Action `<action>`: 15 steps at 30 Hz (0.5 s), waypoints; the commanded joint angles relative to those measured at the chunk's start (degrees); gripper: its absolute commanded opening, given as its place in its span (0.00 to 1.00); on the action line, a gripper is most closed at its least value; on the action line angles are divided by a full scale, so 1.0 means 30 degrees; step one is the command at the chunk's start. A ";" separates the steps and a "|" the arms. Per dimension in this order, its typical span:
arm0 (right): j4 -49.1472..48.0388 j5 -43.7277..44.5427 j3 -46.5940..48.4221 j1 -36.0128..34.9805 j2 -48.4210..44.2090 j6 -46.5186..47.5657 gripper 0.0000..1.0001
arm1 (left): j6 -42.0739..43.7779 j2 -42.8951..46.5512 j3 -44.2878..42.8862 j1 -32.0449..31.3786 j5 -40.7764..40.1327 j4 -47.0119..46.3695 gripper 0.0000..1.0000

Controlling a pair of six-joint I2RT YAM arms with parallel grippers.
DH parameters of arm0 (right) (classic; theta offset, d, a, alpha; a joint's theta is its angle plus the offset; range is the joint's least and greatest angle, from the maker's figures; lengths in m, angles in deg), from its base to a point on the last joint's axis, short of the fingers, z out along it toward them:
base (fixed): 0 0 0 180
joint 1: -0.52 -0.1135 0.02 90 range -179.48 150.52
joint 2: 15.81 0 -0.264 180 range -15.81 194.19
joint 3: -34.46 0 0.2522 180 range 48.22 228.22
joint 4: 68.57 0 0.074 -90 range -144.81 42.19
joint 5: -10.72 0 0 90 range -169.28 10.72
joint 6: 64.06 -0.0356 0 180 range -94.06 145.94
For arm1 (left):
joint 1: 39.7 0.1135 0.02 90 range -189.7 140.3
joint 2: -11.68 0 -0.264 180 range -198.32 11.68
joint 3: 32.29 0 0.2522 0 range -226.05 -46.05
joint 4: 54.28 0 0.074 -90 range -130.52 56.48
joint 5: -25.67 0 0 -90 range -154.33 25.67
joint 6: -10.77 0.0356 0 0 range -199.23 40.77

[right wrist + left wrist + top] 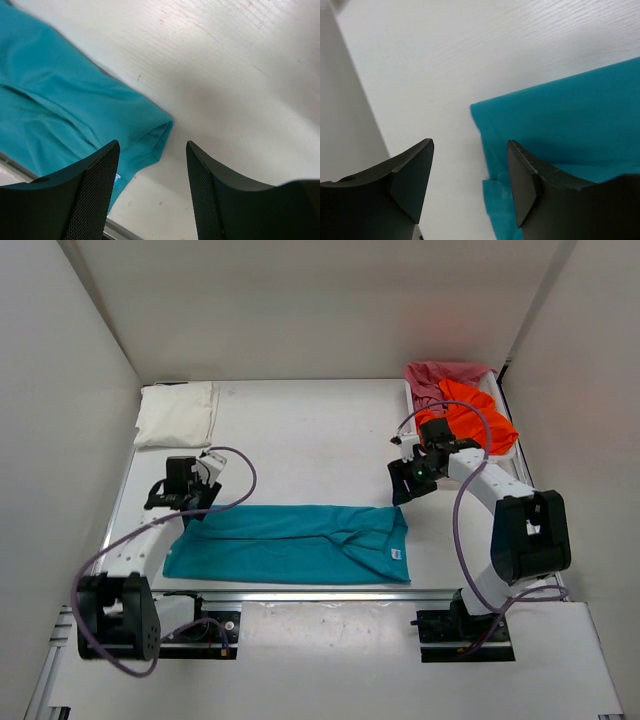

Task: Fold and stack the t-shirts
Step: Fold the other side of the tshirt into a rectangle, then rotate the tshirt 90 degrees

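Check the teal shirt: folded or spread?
Folded: the teal shirt lies as a long narrow band, with doubled layers visible at its right end.

From the left wrist you got the teal-blue shirt [570, 115] only in part: it ran off the right and bottom edges, and a finger [530, 190] of the left gripper [470, 145] covered its near fold. From the right wrist it ran off the left edge, behind a finger [85, 195] of the right gripper [151, 150]. From above, the orange shirt [470, 415] hid part of the pinkish-red shirt [440, 375] and much of the basket [499, 392], and the teal shirt's label [396, 556] was too small to read.
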 commanded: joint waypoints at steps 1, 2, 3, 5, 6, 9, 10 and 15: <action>-0.1313 0.0948 0.0860 -0.0152 0.0733 -0.1431 0.62 | -0.1235 -0.2253 -0.0501 -0.0174 -0.0645 -0.1231 0.71; -0.1286 0.0861 0.0802 -0.0472 0.0996 -0.1374 0.64 | -0.1410 -0.3134 -0.0705 -0.0028 -0.0704 -0.1318 0.73; -0.1286 0.0918 0.0773 -0.0388 0.1057 -0.1315 0.65 | -0.1586 -0.3520 -0.1026 0.0118 -0.0762 -0.1203 0.74; -0.1256 0.0919 0.0510 -0.0768 0.1466 -0.1110 0.67 | -0.1617 -0.4661 -0.1146 0.0701 -0.1054 -0.1814 0.75; -0.1285 0.0890 0.0393 -0.0797 0.1583 -0.1109 0.67 | -0.1646 -0.4753 -0.0973 0.0967 -0.1346 -0.1991 0.75; -0.1315 0.0919 -0.0135 -0.0739 0.2168 -0.1227 0.68 | -0.1500 -0.5281 -0.1059 0.1175 -0.1496 -0.2461 0.76; -0.1286 0.1093 -0.0223 -0.0768 0.2345 -0.1372 0.66 | -0.1442 -0.5339 -0.1001 0.1203 -0.1582 -0.2287 0.75; -0.0789 0.1270 0.0243 -0.0591 0.3429 -0.1432 0.59 | -0.1237 -0.5515 -0.0795 0.1407 -0.1846 -0.2375 0.76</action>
